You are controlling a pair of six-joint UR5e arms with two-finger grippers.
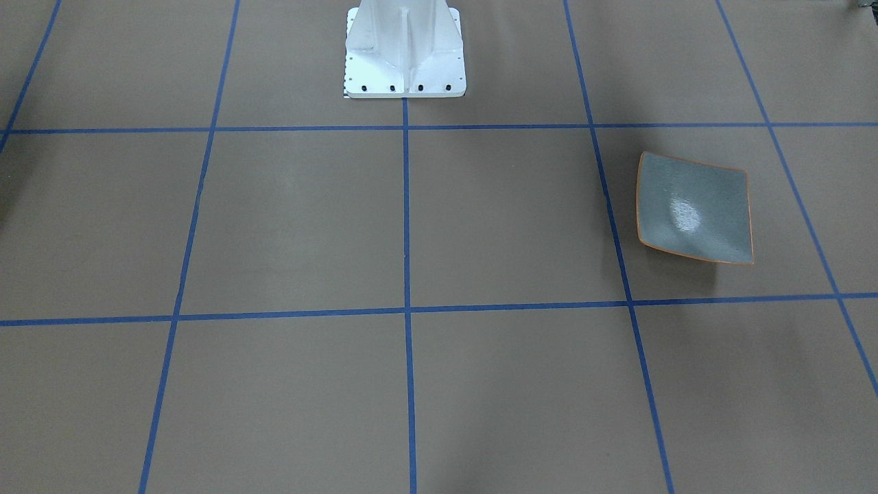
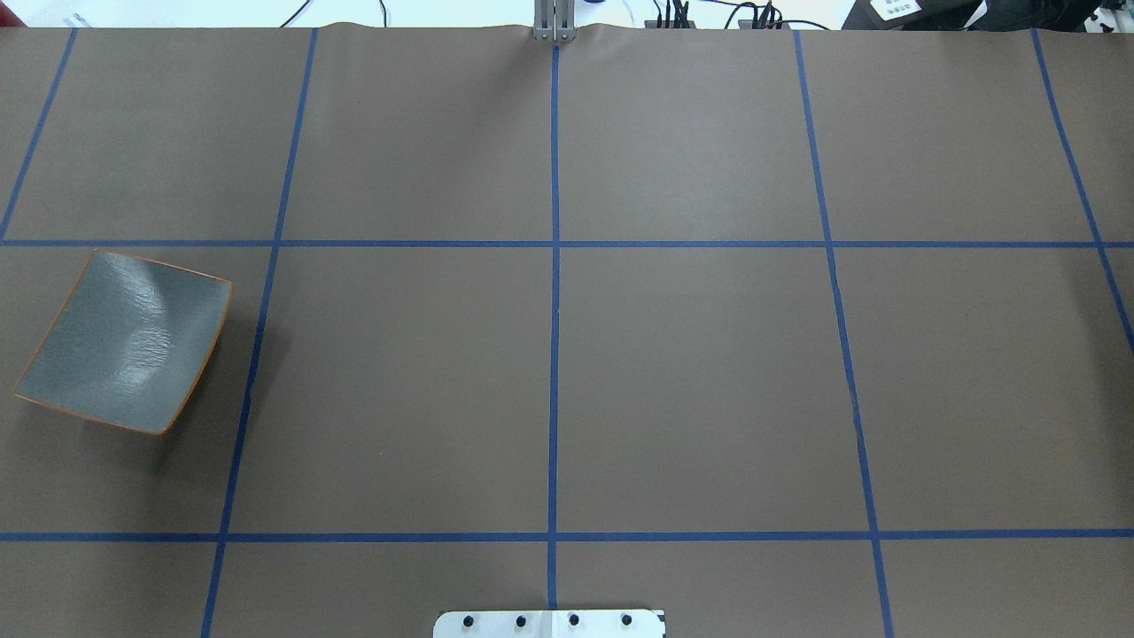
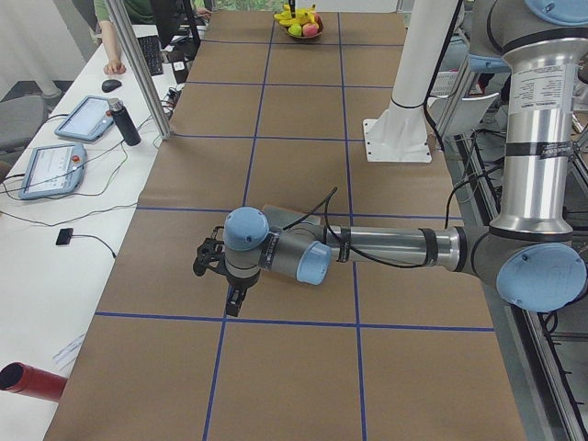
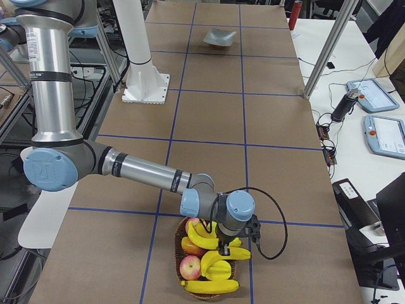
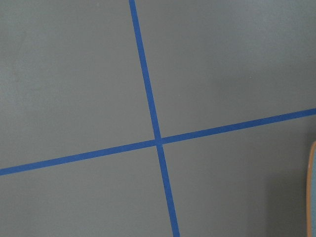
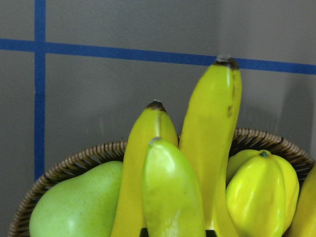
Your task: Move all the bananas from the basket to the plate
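The plate (image 1: 693, 206) (image 2: 124, 341) lies bare on the brown table, and its orange rim (image 5: 312, 192) just shows at the right edge of the left wrist view. Several yellow bananas (image 4: 204, 234) (image 6: 210, 128) lie in a wicker basket (image 4: 179, 266) (image 6: 74, 165) at the table's other end. In the exterior right view my right gripper (image 4: 224, 244) hangs right over the bananas; I cannot tell whether it is open or shut. My left gripper (image 3: 206, 262) shows only in the exterior left view, above the table, and there too I cannot tell its state.
A green pear (image 6: 74, 207), a red apple (image 4: 190, 267) and a ribbed yellow fruit (image 6: 261, 187) share the basket. The white robot base (image 1: 405, 48) stands mid-table. Tablets (image 4: 385, 134), metal posts and a red cylinder (image 3: 28, 381) line the operators' side.
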